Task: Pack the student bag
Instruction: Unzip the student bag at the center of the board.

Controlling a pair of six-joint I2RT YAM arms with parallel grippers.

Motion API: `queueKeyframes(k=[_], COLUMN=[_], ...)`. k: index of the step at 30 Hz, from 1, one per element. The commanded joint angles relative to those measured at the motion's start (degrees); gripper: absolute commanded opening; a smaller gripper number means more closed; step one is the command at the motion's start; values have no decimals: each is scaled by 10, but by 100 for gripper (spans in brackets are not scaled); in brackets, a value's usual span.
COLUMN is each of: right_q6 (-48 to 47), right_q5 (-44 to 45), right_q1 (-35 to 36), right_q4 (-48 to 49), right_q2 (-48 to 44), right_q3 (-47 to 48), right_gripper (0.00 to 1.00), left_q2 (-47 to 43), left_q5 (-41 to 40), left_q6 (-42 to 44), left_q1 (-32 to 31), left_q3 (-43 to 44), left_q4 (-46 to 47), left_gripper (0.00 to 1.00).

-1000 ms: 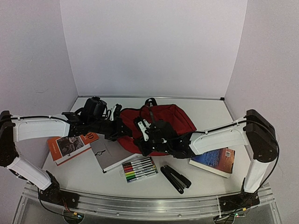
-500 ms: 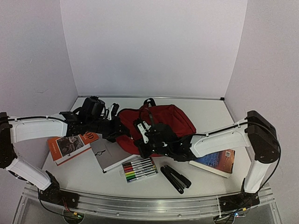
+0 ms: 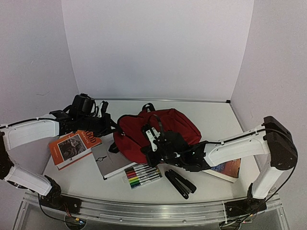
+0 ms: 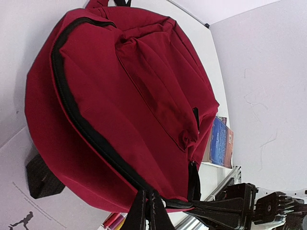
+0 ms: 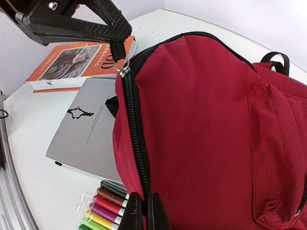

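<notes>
Left pincer (image 5: 120,43) has shifted toward upper left, clamped on zip pull (image 5: 124,65); bag (image 3: 165,125) stretched left with it, mid-frame on counter (image 3: 211,115). Right pincer (image 5: 139,211) clamped on bag's zipper edge.

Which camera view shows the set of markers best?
The top external view shows the whole marker set beside the student bag. The right wrist view catches several markers; the left wrist view, only a sliver.
</notes>
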Motion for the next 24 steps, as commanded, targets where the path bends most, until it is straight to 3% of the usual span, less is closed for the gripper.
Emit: queueKeyframes(k=[1, 5, 17, 24], right_q6=[20, 30, 67, 97], right_q5=[12, 11, 20, 37], right_q1=[14, 16, 17, 17], right_q4=[4, 6, 18, 18], right_q2=[-40, -55, -94, -115], right_q3=[-19, -31, -58, -69], right_gripper=[0, 0, 0, 0], left_q2=[-30, -13, 120, 145], left_q5=[2, 33, 90, 170], left_q6=[32, 64, 215, 184], left_q1=[44, 85, 186, 221], left_q3=[15, 30, 196, 229], left_q4=[-7, -27, -159, -130], left_gripper=[0, 0, 0, 0])
